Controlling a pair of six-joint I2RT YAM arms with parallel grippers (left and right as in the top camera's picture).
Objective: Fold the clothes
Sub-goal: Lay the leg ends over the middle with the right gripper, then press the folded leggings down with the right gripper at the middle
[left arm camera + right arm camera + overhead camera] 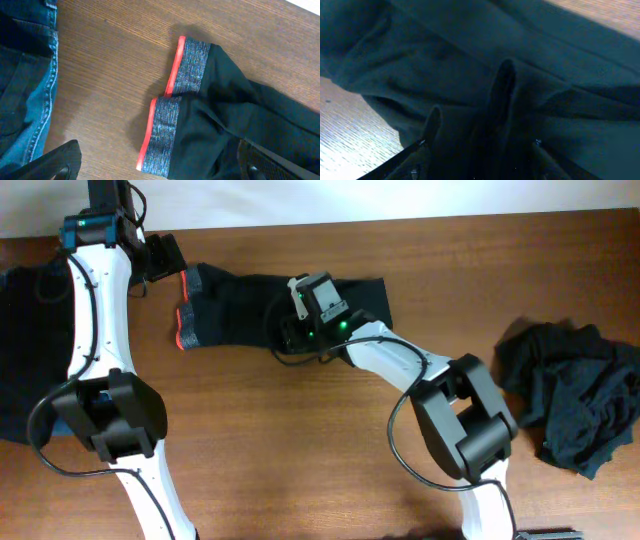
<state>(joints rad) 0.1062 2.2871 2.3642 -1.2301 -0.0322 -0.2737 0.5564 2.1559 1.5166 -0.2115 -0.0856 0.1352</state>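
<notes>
Only the long black trousers with grey, red-edged waistband (pixel 235 315) are being folded, the left gripper (pixel 157 152) hovering spread, the right gripper (pixel 477 145) sinking into cloth, its closure impossible to tell, and the crumpled dark heap of garments (pixel 570 395) waiting.

Left hand (pixel 160 167) splayed wide, hovering; right hand (pixel 480 150) pointed down, low.

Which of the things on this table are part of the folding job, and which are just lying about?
Part of the job:
black trousers with a red-edged grey waistband
blue denim garment
crumpled dark clothes pile

Just lying about:
only the wooden table itself
</notes>
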